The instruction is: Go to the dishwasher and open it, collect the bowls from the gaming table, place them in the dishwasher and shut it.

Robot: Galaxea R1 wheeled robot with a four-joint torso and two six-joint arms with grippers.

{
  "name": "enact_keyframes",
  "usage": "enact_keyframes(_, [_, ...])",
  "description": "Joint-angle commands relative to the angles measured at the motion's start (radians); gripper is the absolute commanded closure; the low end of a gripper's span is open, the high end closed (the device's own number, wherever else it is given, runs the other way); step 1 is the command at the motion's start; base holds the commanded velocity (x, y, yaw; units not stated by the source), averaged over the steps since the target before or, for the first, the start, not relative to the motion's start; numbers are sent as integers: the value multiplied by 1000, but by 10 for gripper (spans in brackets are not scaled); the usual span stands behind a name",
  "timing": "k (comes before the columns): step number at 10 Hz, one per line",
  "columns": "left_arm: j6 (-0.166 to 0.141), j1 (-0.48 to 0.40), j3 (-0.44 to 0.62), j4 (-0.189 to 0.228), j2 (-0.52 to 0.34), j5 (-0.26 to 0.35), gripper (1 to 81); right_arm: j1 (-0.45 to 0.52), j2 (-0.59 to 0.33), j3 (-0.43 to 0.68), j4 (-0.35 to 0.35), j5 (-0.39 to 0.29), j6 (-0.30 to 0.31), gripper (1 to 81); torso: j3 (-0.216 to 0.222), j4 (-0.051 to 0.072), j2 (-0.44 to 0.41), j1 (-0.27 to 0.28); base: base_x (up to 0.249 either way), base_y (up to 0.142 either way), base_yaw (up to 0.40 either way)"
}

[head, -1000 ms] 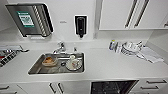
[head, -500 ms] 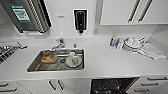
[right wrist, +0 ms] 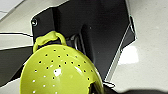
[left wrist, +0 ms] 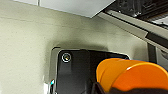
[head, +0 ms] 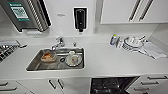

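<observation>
The dishwasher (head: pixel 112 85) stands open below the white counter, its dark inside and racks showing at the lower middle of the head view. Stacked orange bowls (left wrist: pixel 130 75) sit close in the left wrist view, with my left gripper (left wrist: pixel 100 88) shut on their rim above the pale floor. A yellow-green perforated bowl (right wrist: pixel 57 72) with a loop handle is held in my right gripper (right wrist: pixel 98 88), which is shut on its edge. The gaming table is out of view.
A steel sink (head: pixel 32 65) with dirty dishes and a tap (head: pixel 58 42) lies left of the dishwasher. Stacked plates (head: pixel 132 43) and a cloth (head: pixel 153 50) sit at the counter's right. White drawers (head: pixel 150 82) flank the opening; wall cupboards (head: pixel 130 11) hang above.
The head view has shifted slightly, so a little more of the open dishwasher shows at the lower edge. Nothing on the counter has moved.
</observation>
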Motion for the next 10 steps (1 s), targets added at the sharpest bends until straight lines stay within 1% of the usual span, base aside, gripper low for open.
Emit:
enact_keyframes(1, [-41, -204, 87, 0, -58, 228, 811, 9, -25, 18, -5, -68, 0, 811, -90, 0, 0, 0, 0, 0, 0])
enact_keyframes(3, [-49, -300, 98, -2, -32, 324, 811, 14, -27, 26, -5, -68, 0, 811, -152, 0, 0, 1, 0, 0, 0])
enact_keyframes(4, [-49, -354, 103, -2, -15, 385, 811, 17, -27, 30, -5, -68, 0, 811, -183, 0, 1, 1, 0, 0, 0])
enact_keyframes(5, [-49, -407, 112, -2, 0, 434, 811, 19, -27, 32, -5, -68, 0, 811, -127, 0, 1, 1, 0, 0, 0])
enact_keyframes(6, [-52, -460, 132, 0, 18, 477, 811, 19, -27, 35, -6, -68, 0, 811, -152, 0, 1, 1, 0, 0, 0])
enact_keyframes(7, [-65, -495, 141, 1, 34, 505, 811, 19, -27, 35, -6, -68, 0, 811, -158, 0, 1, 2, 0, 0, 0])
enact_keyframes(8, [-87, -538, 143, 3, 69, 543, 811, 19, -27, 35, -6, -68, 0, 811, -165, 0, 1, 1, 0, 0, 0])
enact_keyframes(10, [-105, -610, 135, 4, 139, 597, 811, 20, -25, 39, -6, -66, 0, 811, -164, 0, 2, 2, 0, 0, 0])
